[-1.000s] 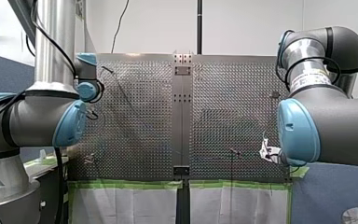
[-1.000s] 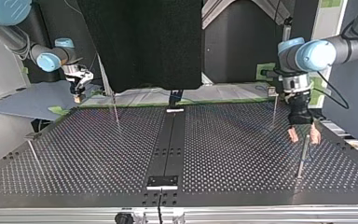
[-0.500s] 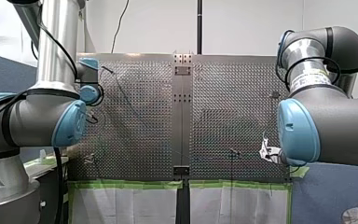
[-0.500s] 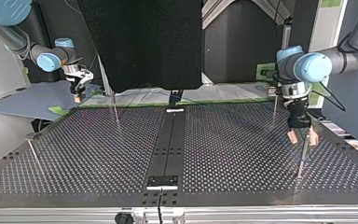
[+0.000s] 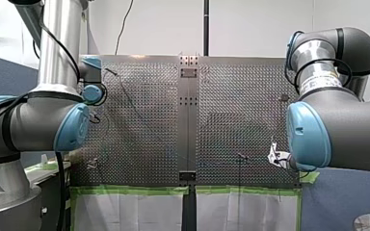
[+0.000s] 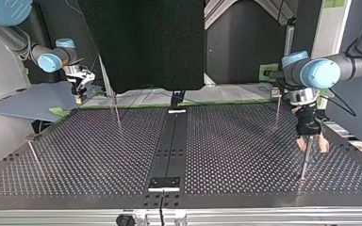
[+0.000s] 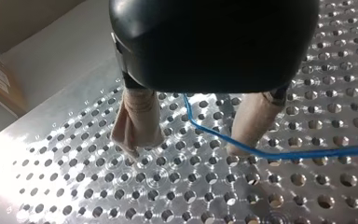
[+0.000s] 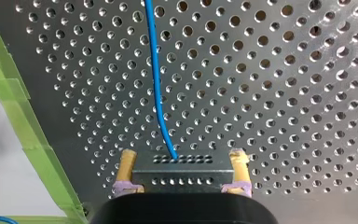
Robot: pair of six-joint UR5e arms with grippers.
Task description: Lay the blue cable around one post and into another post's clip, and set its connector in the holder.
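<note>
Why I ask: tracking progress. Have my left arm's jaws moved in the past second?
Yes: in the top view the left jaws sank lower, still open by the thin post.

Thin blue cable (image 8: 156, 84) runs nearly straight — ending at a dark, flat, perforated connector (image 8: 182, 171).
</note>
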